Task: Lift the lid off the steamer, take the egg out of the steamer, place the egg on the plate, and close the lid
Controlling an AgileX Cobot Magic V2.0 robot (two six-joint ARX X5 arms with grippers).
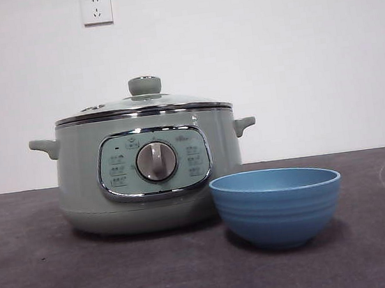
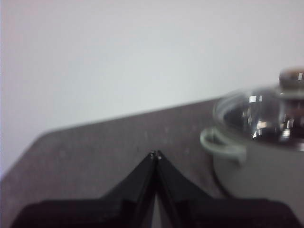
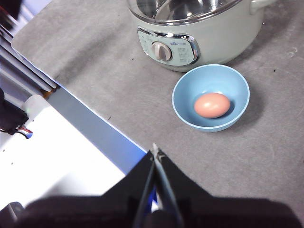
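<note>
The sage-green steamer (image 1: 150,170) stands on the table with its lid (image 1: 144,104) sitting closed on it, pale green knob on top. The blue plate, a bowl (image 1: 277,204), stands just in front of it to the right. In the right wrist view the brown egg (image 3: 212,105) lies inside the bowl (image 3: 185,90), near the steamer (image 3: 223,40). My right gripper (image 3: 155,153) is shut and empty, held high near the table's front edge. My left gripper (image 2: 155,154) is shut and empty, off to the side of the steamer (image 2: 266,166) and its lid (image 2: 259,111).
The grey table (image 1: 54,273) ends at a white wall with two sockets (image 1: 96,9). In the right wrist view a blue-and-white base (image 3: 71,156) lies along the table's front edge.
</note>
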